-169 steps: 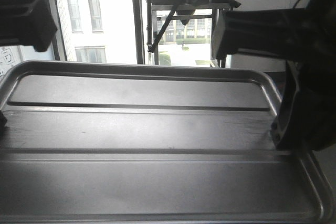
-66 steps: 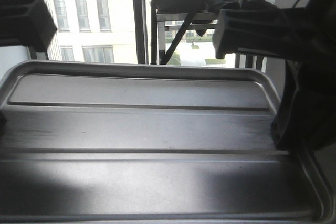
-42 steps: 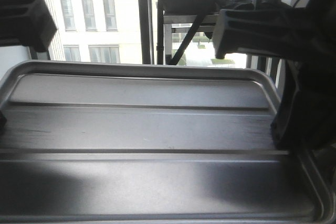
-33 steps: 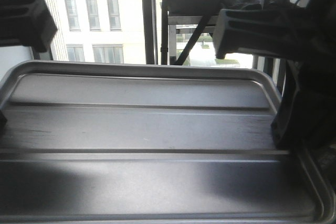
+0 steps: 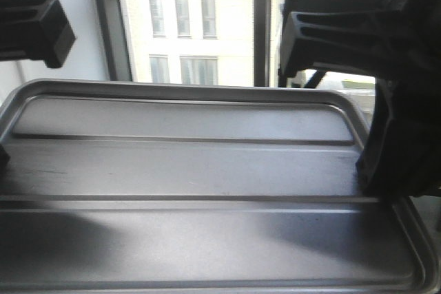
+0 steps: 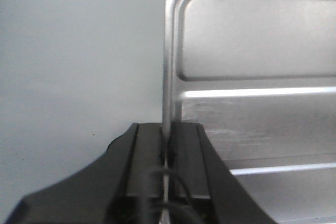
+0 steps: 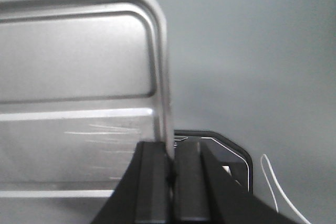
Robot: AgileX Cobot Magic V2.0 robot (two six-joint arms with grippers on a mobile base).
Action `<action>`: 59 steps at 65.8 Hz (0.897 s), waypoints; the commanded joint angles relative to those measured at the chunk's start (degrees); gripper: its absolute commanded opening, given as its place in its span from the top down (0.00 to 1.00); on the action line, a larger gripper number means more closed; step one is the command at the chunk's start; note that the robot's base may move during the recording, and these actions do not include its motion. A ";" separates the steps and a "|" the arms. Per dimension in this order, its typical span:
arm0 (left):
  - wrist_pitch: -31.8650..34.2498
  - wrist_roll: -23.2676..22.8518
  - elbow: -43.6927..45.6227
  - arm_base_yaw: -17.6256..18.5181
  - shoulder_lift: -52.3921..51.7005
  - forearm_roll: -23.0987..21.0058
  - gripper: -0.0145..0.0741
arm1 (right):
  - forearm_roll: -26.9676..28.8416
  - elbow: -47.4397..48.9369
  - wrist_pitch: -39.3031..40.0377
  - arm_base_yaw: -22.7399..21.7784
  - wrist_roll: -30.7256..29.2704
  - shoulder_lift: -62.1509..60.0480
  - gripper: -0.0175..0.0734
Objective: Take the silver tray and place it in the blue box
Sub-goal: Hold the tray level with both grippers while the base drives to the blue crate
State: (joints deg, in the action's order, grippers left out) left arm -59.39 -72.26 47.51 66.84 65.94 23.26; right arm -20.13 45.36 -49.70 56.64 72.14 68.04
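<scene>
The silver tray (image 5: pixel 207 170) fills the front view, held up level in the air, its two long ridges running across its bottom. My left gripper (image 6: pixel 168 140) is shut on the tray's left rim (image 6: pixel 167 77), one finger on each side of the lip. On the opposite side my right gripper (image 7: pixel 170 153) is shut on the tray's right rim (image 7: pixel 164 77). The tray's flat bottom (image 6: pixel 262 119) (image 7: pixel 79 103) shows beside each rim. The blue box is out of view.
Behind the tray is a large window (image 5: pixel 200 39) with dark frames, and a white wall (image 5: pixel 76 25) to its left. Below the right gripper lies a dark rounded object (image 7: pixel 231 156) and a thin white cable (image 7: pixel 273 182) on the grey floor (image 7: pixel 262 51).
The background has slid to the right behind the tray: the rack with bags is now partly hidden behind the right gripper and a white wall has come in at left. The tray stays held by both grippers.
</scene>
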 commanded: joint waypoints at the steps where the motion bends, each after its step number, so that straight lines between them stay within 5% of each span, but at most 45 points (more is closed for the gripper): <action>1: -1.91 -0.40 1.25 0.33 -1.01 1.93 0.85 | -3.14 1.38 -0.61 -0.14 0.33 -1.43 0.74; 59: -1.91 -0.40 1.25 0.33 -1.01 1.93 0.85 | -3.14 1.38 -0.61 -0.14 0.33 -1.43 0.74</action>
State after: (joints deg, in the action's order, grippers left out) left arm -59.38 -72.26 47.51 66.84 65.94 23.26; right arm -20.22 45.36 -49.57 56.64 72.14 68.04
